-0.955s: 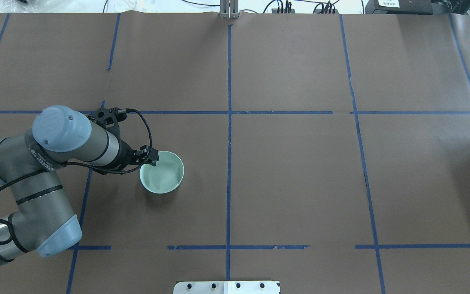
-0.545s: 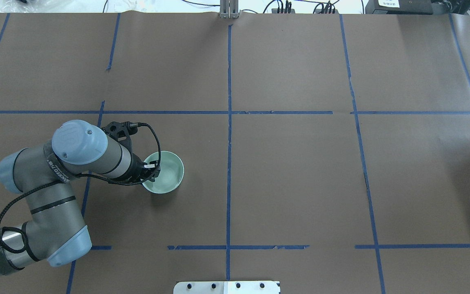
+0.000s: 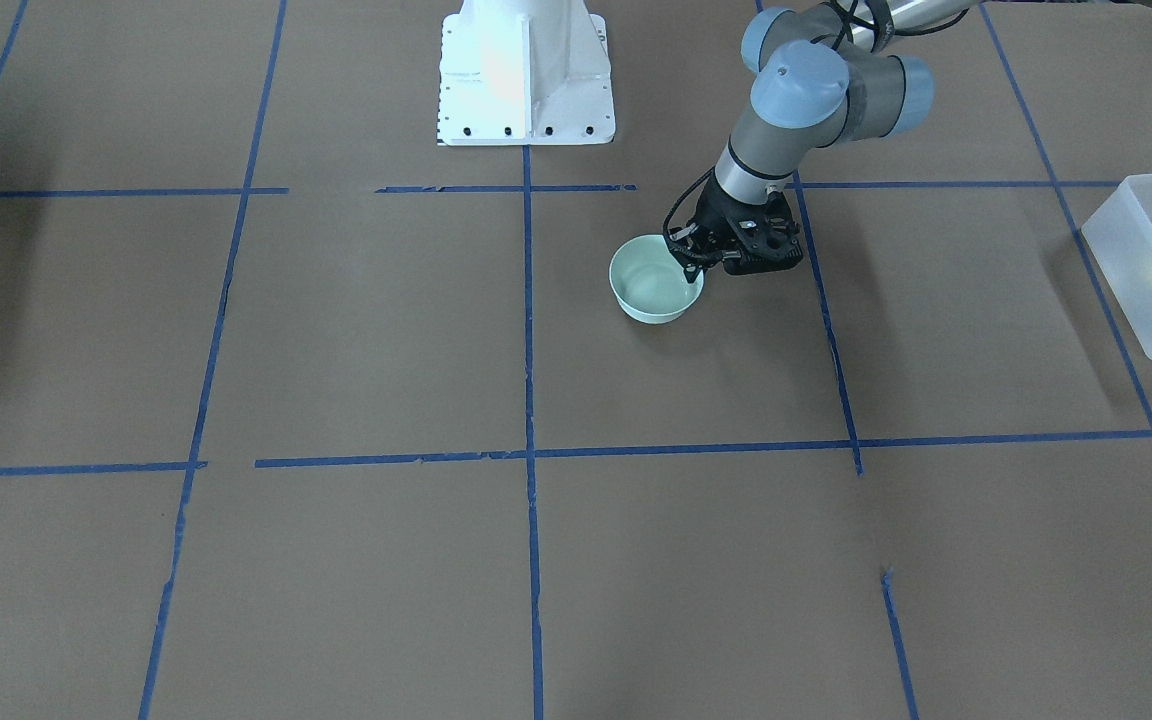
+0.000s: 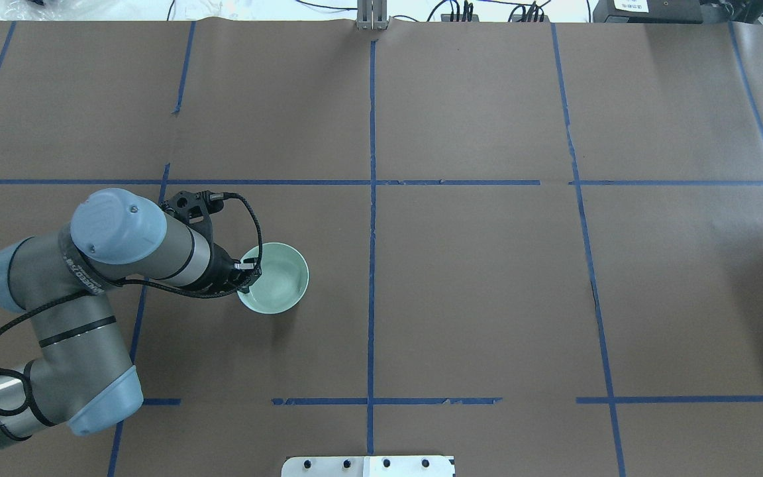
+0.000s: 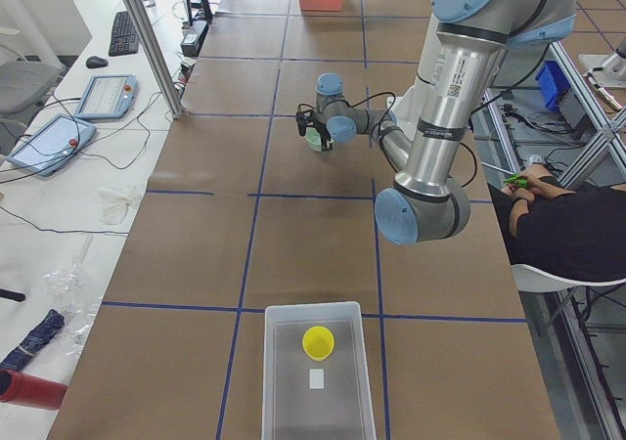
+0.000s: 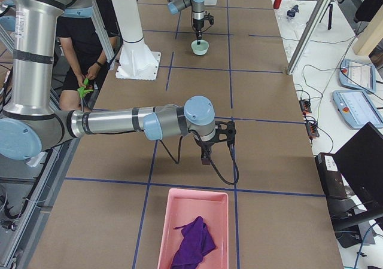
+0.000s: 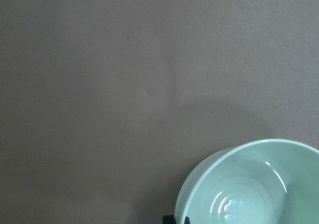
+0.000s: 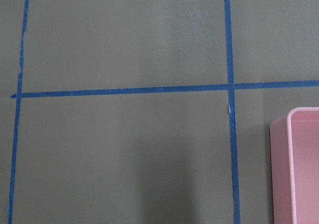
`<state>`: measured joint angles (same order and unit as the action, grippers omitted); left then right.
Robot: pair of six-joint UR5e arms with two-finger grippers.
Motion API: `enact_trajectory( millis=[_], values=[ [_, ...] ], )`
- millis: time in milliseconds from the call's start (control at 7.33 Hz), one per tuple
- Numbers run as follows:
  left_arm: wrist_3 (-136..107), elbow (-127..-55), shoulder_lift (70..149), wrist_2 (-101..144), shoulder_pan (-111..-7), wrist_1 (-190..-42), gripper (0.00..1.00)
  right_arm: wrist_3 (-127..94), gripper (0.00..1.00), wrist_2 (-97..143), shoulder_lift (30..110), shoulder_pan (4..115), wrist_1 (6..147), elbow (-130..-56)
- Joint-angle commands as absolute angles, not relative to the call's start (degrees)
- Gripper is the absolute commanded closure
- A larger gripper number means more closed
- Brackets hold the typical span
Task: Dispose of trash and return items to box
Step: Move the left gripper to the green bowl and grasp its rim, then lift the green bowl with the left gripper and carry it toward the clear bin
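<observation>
1. The brown-papered table (image 4: pixel 474 278) carries a grid of blue tape (image 4: pixel 372 298).
2. A white bench (image 5: pixel 59 215) alongside it holds tablets (image 5: pixel 106 96) and a keyboard (image 5: pixel 123 32).
3. A person (image 5: pixel 567 230) in black sits nearby.
4. The light is even and the shadows are soft.

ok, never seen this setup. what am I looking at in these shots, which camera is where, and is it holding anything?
A two-armed robot at a brown table marked with blue tape. One camera looks down from behind the robot, one faces it, one sits at each table end, and one rides on each wrist. The left gripper pinches the rim of a mint-green bowl. The yellow cup already sits in the frosted box. The right gripper hangs above the table near a pink tray holding a purple cloth; it's open.
</observation>
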<state>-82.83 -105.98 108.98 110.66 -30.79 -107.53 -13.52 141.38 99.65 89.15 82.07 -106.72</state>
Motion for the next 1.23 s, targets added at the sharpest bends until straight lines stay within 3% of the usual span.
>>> enact_trajectory(
  millis=[0, 545, 1091],
  values=[
    [-80.09, -110.73, 108.72, 114.23, -38.88, -103.22, 1.0, -12.75, 0.0, 139.93, 99.76, 88.86, 81.91, -106.44],
    [-62.44, -110.74, 105.92, 119.09, -49.55, -101.87, 1.0, -7.49, 0.0, 139.65, 99.76, 88.33, 81.65, -101.71],
    [-37.85, -108.29, 96.7, 124.71, -63.25, -101.95, 1.0, -7.56, 0.0, 141.06, 99.23, 91.84, 81.56, -99.75]
  ],
)
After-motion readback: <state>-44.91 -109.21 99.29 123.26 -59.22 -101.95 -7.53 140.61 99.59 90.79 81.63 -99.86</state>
